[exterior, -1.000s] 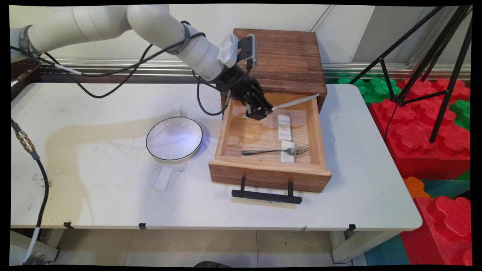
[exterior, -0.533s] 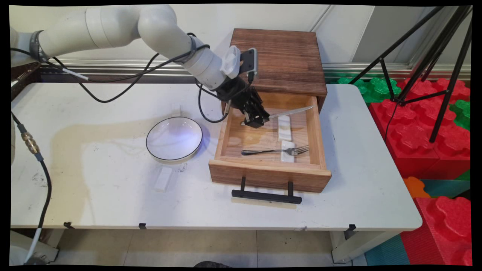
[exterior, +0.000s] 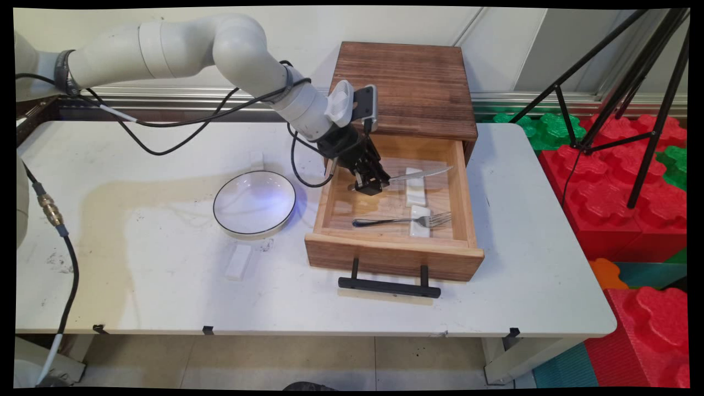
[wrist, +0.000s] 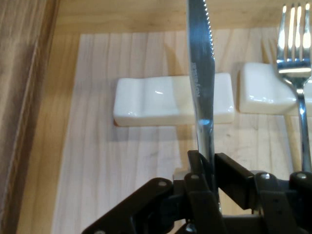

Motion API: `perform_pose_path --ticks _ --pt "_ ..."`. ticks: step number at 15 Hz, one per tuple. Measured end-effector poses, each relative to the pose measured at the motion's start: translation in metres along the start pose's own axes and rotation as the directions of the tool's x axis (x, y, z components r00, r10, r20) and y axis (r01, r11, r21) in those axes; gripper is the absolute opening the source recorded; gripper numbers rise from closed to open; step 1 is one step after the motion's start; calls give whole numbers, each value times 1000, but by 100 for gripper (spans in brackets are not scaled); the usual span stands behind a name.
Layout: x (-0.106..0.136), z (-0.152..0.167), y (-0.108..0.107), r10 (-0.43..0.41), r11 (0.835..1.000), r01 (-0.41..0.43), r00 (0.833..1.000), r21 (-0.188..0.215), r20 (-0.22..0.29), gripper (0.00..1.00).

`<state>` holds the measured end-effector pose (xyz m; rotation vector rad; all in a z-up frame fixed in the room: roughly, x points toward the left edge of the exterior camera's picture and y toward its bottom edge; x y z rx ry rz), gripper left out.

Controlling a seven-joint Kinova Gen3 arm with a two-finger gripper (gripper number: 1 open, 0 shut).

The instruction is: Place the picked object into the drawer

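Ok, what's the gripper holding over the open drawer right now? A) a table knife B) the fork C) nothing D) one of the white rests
A: the gripper is shut on the knife, whose blade reaches out over the far white rest, while the fork lies on the near rest in the drawer.

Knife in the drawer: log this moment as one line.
gripper: shut on knife | knife: blade over white rest, inside open drawer | fork: on second rest, nearer drawer front | bowl: on table
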<state>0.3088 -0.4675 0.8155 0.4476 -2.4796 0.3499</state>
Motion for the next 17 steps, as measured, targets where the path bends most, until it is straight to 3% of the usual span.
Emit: perform_pose_path --ticks 8,9,17 --pt "-6 9 -2 7 1000 -7 1000 6 20 0" --pt "-6 10 -3 8 1000 -8 1000 6 21 100" --pt "-7 11 -3 6 1000 -6 1000 12 17 100"
